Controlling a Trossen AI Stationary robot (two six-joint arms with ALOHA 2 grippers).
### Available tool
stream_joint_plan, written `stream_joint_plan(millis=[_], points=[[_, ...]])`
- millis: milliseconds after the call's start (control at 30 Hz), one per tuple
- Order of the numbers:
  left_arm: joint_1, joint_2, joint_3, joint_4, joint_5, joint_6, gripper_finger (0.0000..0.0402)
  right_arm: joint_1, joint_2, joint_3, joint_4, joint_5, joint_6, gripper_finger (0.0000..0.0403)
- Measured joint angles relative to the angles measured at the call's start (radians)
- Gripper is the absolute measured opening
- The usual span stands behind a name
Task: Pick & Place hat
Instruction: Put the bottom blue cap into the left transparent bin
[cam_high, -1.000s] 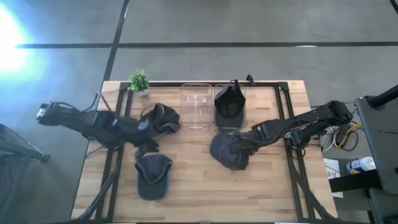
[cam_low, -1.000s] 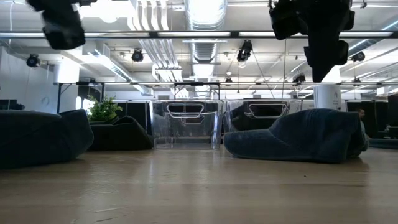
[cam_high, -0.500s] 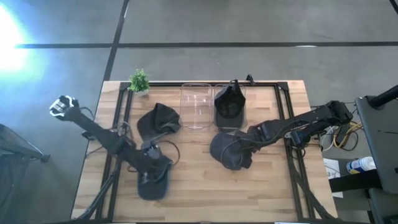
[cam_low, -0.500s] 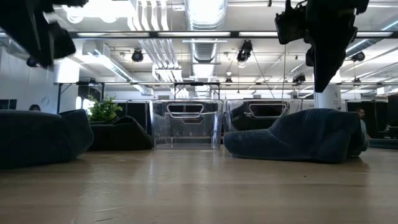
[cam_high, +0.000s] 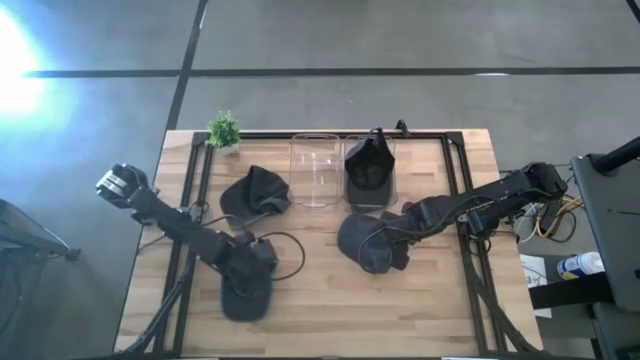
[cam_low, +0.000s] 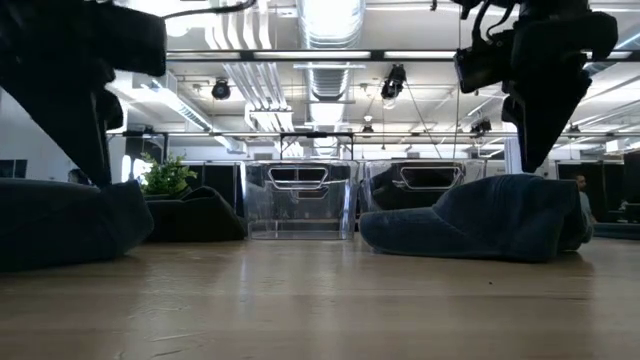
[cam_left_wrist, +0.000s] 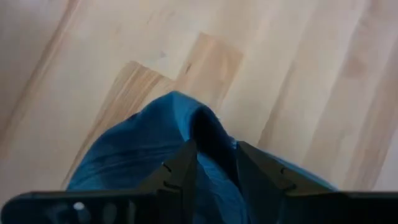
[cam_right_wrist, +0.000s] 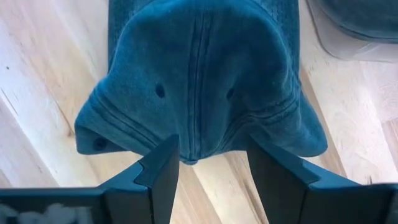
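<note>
Several dark blue caps are in view. One lies near the table's near left (cam_high: 245, 297); my left gripper (cam_high: 250, 265) is open and down on it (cam_left_wrist: 214, 149), the cap's crown (cam_left_wrist: 143, 155) low in that wrist view. Another cap (cam_high: 362, 245) lies right of centre. My right gripper (cam_high: 392, 235) is open just above that cap's right end, a finger standing on each side of the cap's edge (cam_right_wrist: 186, 158). In the low view this gripper (cam_low: 535, 160) reaches down to that cap's top (cam_low: 480, 225). My left gripper comes at the near-left cap from above, pointing down. A raised fold of the crown (cam_left_wrist: 208, 127) stands between the two fingertips (cam_left_wrist: 183, 165); the cap lies flat on the table. My right gripper: whether its fingers touch the cap cannot be told.
A third cap (cam_high: 255, 190) lies crumpled at the far left. Two clear bins stand at the far edge: one holds nothing (cam_high: 315, 170), the other (cam_high: 394, 190) holds a cap (cam_high: 368, 168). A small potted plant (cam_high: 224, 129) stands at the far left corner. Bare wood lies along the near edge.
My left arm swung from the far-left cap toward the near edge and came down on the near-left cap. My right gripper sank lower over its cap. No cap has moved.
</note>
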Motion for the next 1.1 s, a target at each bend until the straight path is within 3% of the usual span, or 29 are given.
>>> stream_joint_plan(millis=[267, 467, 767, 867, 1000, 1100], points=[[0.013, 0.015, 0.0, -0.031, -0.049, -0.127, 0.0106, 0.0, 0.0, -0.012, 0.053, 0.001, -0.023, 0.0182], [0.018, 0.062, -0.002, -0.05, -0.096, -0.055, 0.0106, 0.0, 0.0, -0.014, 0.055, 0.003, -0.026, 0.0182], [0.028, 0.155, -0.001, -0.007, -0.075, -0.046, 0.0104, 0.0, 0.0, -0.027, 0.06, 0.004, -0.025, 0.0182], [0.029, 0.16, -0.001, -0.007, -0.072, -0.044, 0.0085, 0.0, 0.0, -0.027, 0.063, 0.004, -0.025, 0.0182], [0.035, 0.146, 0.0, -0.007, -0.071, -0.037, 0.0019, 0.0, 0.0, -0.027, 0.066, 0.005, -0.025, 0.0182], [0.047, 0.115, 0.0, -0.002, -0.078, -0.043, 0.0007, 0.0, 0.0, -0.027, 0.07, 0.006, -0.026, 0.0182]])
